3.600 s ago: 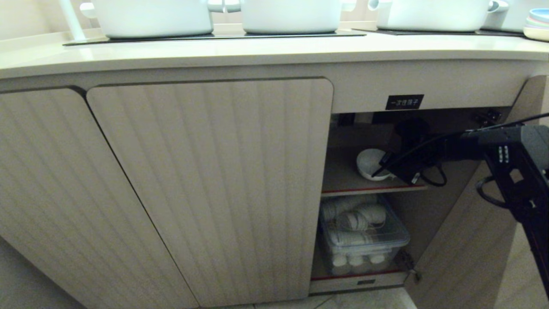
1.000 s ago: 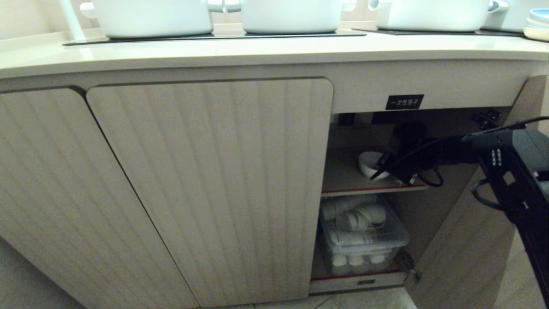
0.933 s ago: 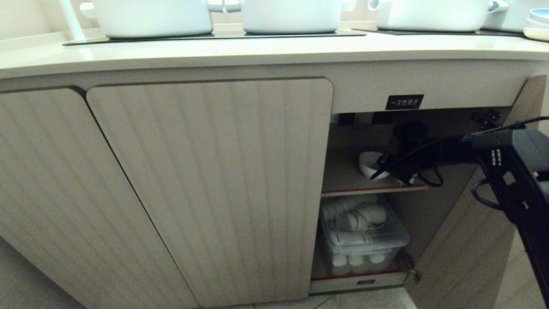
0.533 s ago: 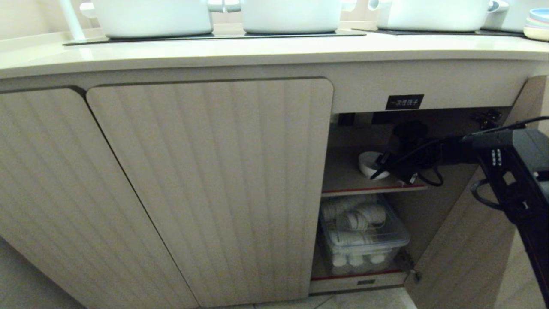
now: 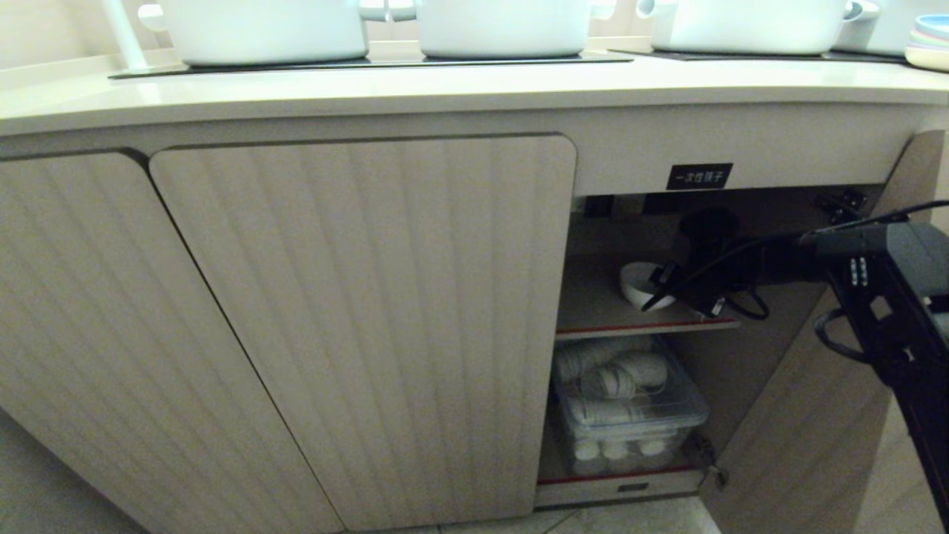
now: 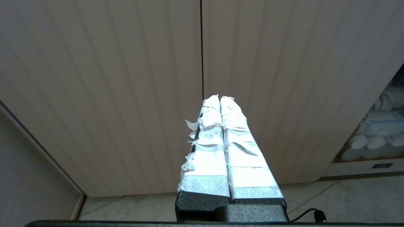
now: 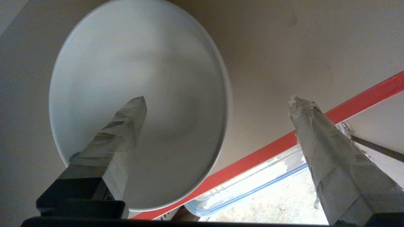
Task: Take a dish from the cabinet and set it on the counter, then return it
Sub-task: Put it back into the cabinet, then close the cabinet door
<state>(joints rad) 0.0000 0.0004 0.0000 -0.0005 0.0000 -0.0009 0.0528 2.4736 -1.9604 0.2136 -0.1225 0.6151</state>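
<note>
The dish [image 5: 636, 284], a small white bowl, sits upright on the red-edged upper shelf [image 5: 593, 310] inside the open cabinet under its black label [image 5: 699, 176]. My right gripper [image 5: 662, 286] reaches into that compartment and stands open at the bowl. In the right wrist view one taped finger [image 7: 126, 126] hangs over the inside of the dish [image 7: 142, 56] and the other finger [image 7: 315, 132] stands well outside its rim, so nothing is clamped in my right gripper [image 7: 218, 100]. My left gripper [image 6: 219, 98] is shut and empty, facing closed fluted doors. The counter [image 5: 445, 87] runs above.
The cabinet door [image 5: 815, 415] stands swung open at the right, beside my right arm. A clear plastic bin [image 5: 630, 411] of white cups fills the lower shelf. White pots [image 5: 259, 30] stand on the cooktop, and stacked plates [image 5: 931, 41] sit at the far right.
The bowl, tilted and held a few seconds ago, now rests flat on the shelf. In the last second the right arm has hardly moved.
</note>
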